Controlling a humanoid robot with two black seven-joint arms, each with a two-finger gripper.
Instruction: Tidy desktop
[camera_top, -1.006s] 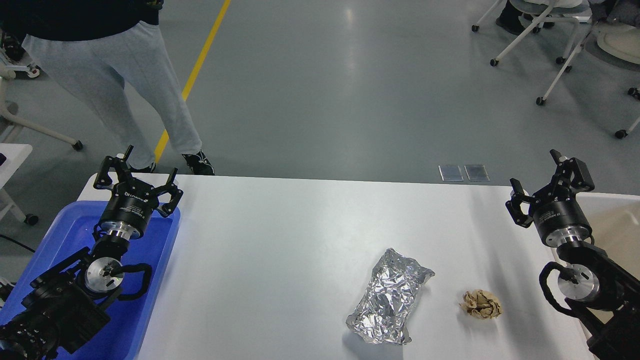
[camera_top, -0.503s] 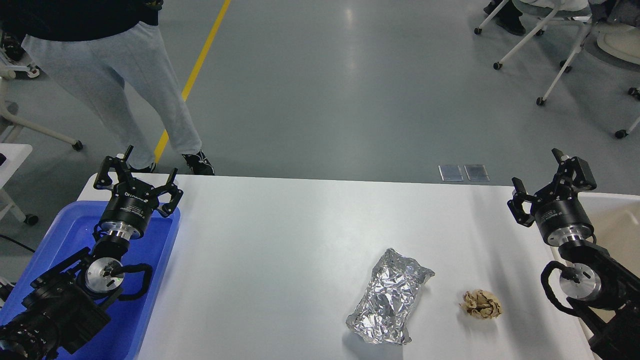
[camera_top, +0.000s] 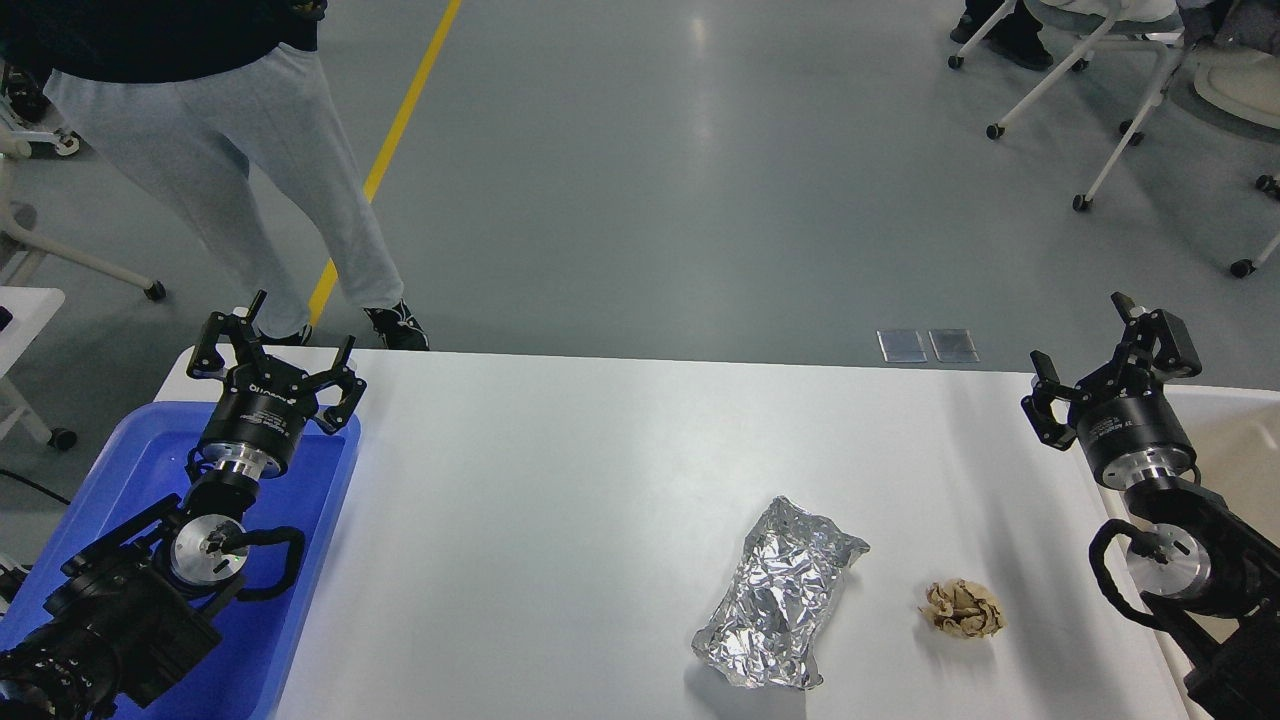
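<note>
On the white surface (camera_top: 560, 480), foil (camera_top: 778, 596) and a paper wad (camera_top: 963, 609) lie near right. The blue tray (camera_top: 300, 560) sits left, the beige bin (camera_top: 1235, 440) right. Left end effector (camera_top: 298, 331) and right end effector (camera_top: 1082, 332) both stand apart, holding nothing.

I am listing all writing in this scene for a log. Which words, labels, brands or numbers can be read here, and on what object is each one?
Left gripper, black body: small white print, too blurred to read.
Right gripper, black body: small white print, too blurred to read.
Crumpled silver foil bag, crumpled brown paper ball, white desktop: no text visible.
</note>
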